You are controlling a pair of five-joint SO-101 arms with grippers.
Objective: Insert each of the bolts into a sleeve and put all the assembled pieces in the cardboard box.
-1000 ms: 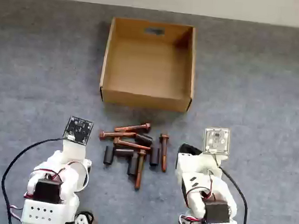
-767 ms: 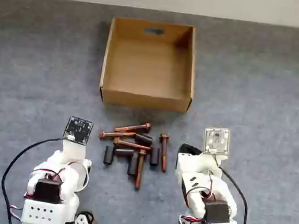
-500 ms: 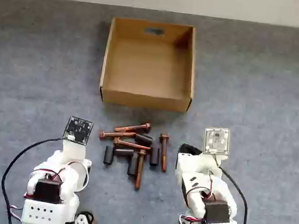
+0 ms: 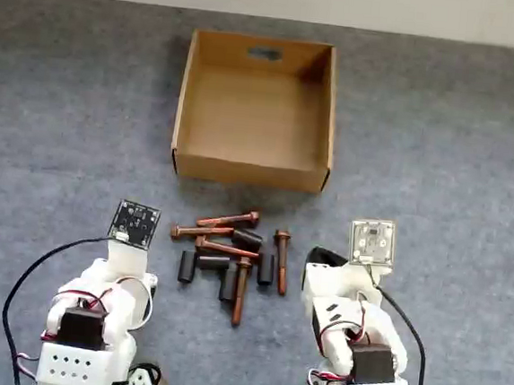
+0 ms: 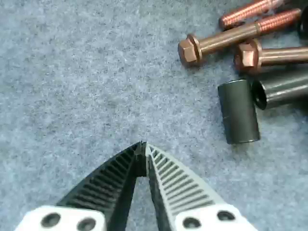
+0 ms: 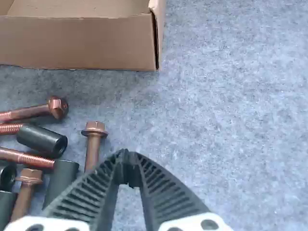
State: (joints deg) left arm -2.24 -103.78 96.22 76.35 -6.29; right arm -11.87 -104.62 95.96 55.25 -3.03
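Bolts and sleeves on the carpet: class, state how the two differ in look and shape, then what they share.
The bolts are copper-coloured; the sleeves are black. The bolts are long and slim, with hexagonal heads and threaded ends; the sleeves are short, thicker, smooth hollow tubes. Both lie on their sides on the carpet, outside the cardboard box.

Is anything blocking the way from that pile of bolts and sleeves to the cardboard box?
Nothing visible does. Grey carpet lies between the bolts and sleeves and the near wall of the open-topped cardboard box.
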